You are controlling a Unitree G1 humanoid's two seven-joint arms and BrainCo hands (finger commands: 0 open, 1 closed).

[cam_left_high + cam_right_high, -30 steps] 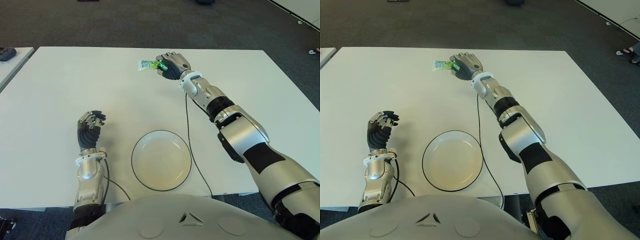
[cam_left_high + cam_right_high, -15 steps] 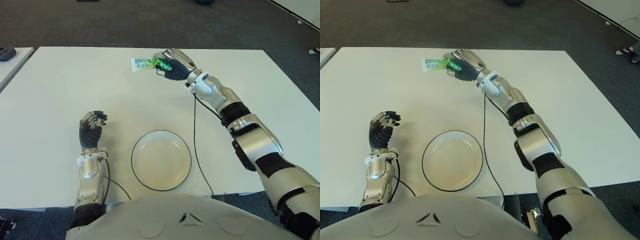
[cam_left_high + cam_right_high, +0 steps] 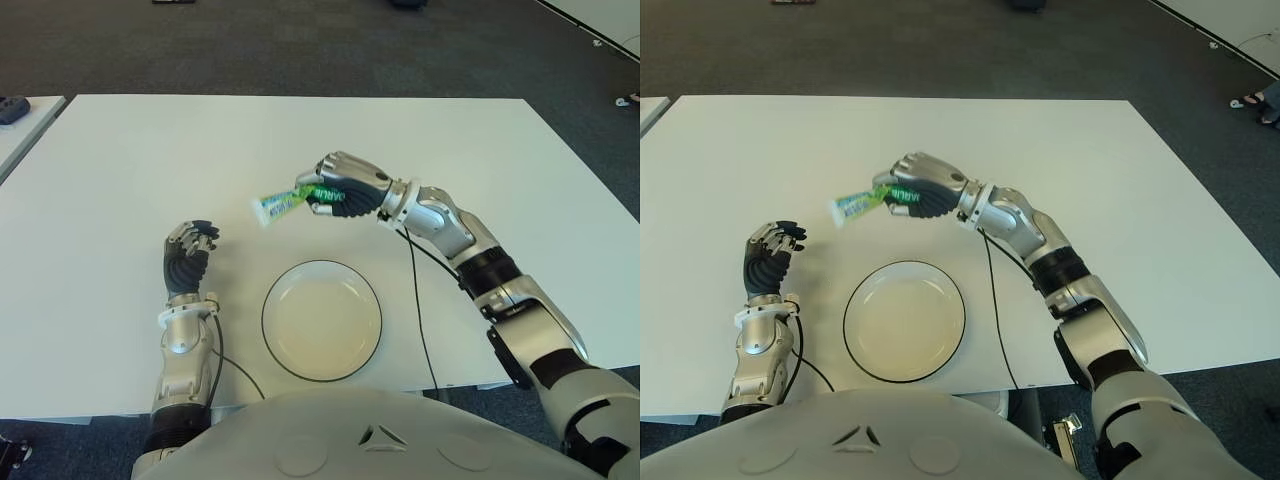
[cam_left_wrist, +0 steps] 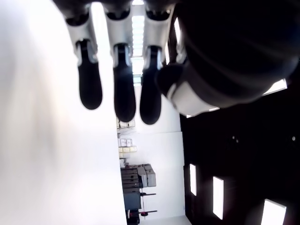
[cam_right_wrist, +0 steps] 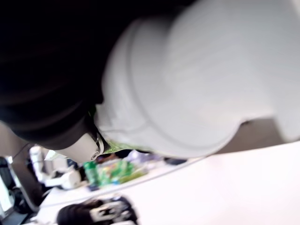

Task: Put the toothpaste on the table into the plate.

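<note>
My right hand [image 3: 340, 195] is shut on the toothpaste [image 3: 282, 203], a green and white tube that sticks out to the left of the fingers and hangs in the air. Hand and tube are above the table, just beyond the far rim of the plate [image 3: 322, 319], a white round plate with a dark rim near the table's front edge. In the right wrist view the green tube [image 5: 110, 170] shows under the palm. My left hand [image 3: 186, 256] stands to the left of the plate, fingers curled and holding nothing.
The white table [image 3: 130, 170] stretches wide around the plate. A black cable [image 3: 420, 320] runs from my right wrist down past the plate's right side to the front edge. Another white table's corner [image 3: 25, 115] with a dark object sits far left.
My right hand has carried the toothpaste from the far part of the table back toward me, to just beyond the plate. The left hand has hardly moved.
</note>
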